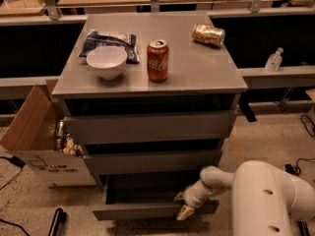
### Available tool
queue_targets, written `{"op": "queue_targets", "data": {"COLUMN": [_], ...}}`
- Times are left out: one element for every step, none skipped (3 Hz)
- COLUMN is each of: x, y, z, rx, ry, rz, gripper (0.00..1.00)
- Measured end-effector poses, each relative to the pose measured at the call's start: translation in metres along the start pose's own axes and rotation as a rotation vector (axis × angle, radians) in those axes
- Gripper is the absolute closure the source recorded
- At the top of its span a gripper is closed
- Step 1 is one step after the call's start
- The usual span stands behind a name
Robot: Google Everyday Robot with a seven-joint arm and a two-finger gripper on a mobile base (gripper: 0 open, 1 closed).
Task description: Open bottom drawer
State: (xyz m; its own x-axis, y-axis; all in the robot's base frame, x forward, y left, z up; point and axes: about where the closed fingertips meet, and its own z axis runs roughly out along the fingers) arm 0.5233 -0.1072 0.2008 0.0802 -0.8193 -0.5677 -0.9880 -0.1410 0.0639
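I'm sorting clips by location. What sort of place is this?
Probably a robotics test area, not a home: a lone grey drawer cabinet staged with a cola can, a cardboard box beside it, loose cables. The pincer sits at the front of the bottom drawer.

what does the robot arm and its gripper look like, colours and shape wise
The arm is smooth white with a bulky, rounded shell that narrows to a slimmer rounded white link. A couple of small dark dots mark the shell; no cables or lettering show. The gripper, at the right end of the bottom drawer's front panel, is cream to tan.
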Motion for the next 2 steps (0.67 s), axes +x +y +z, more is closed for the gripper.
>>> {"op": "queue_targets", "data": {"x": [-0.009, -0.02], "y": [0.021, 0.036], "z": [0.005, 0.002], "rx": [-0.039, -0.054], "ry": [-0.014, -0.038], "rz": [-0.009, -0.031], "gripper": [0.44, 0.41]}}
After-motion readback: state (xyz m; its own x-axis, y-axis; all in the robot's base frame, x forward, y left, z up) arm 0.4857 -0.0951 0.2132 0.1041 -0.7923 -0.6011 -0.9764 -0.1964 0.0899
